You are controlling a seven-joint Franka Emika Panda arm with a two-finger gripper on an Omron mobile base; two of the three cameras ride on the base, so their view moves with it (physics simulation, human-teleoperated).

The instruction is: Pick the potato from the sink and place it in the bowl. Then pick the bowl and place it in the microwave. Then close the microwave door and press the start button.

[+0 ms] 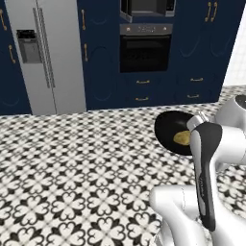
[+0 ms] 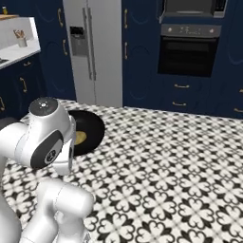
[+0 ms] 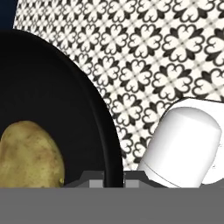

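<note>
Patterned black-and-white floor (image 1: 86,168) fronts navy cabinets, with the microwave (image 1: 146,8) at twelve o'clock. The bowl (image 1: 168,129) hangs above the floor, rim pinched in the closed gripper (image 3: 114,178). Inside lies the potato (image 3: 30,153); hand view shows its long axis roughly upright.

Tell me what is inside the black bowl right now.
The potato lies inside the bowl, which the gripper holds by the rim above the patterned floor. In the left base view the arm covers part of the bowl.
</note>
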